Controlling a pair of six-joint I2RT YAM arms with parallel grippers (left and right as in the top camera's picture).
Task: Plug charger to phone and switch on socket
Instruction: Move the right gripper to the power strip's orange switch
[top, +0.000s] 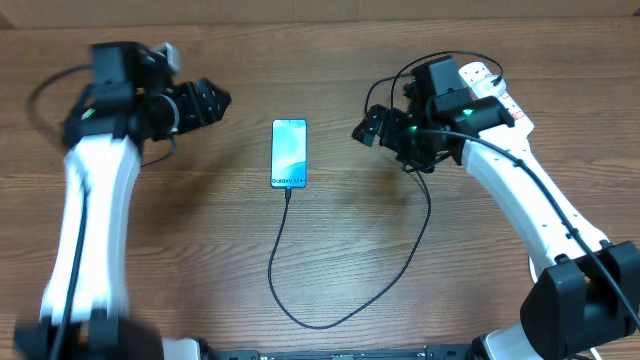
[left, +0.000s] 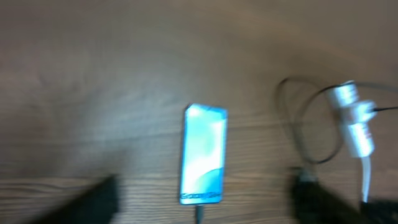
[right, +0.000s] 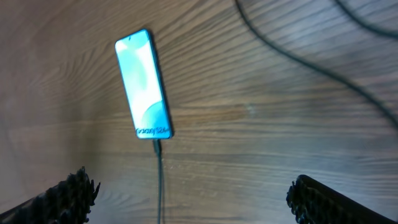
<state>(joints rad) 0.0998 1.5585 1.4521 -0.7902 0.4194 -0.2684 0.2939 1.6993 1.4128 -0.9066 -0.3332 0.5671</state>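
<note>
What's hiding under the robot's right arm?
The white socket partly pokes out, with loops of the charger. Its remainder is covered by the right arm.

Phone (top: 289, 153), centre of the overhead frame: blue-to-teal gradient screen w/ a paler swirl and dark lettering near its lower edge; the charger (right: 159, 180) below it is thin and black. Table (top: 200, 250) is mid-brown wood w/ wavy darker grain throughout, and the socket (top: 484, 72) at upper right is white w/ small marks that look red, tho they're tiny here. Left arm (top: 95, 220) and right arm (top: 520, 190): white links, black joints & wrist blocks, a green light dot on the right one.
</note>
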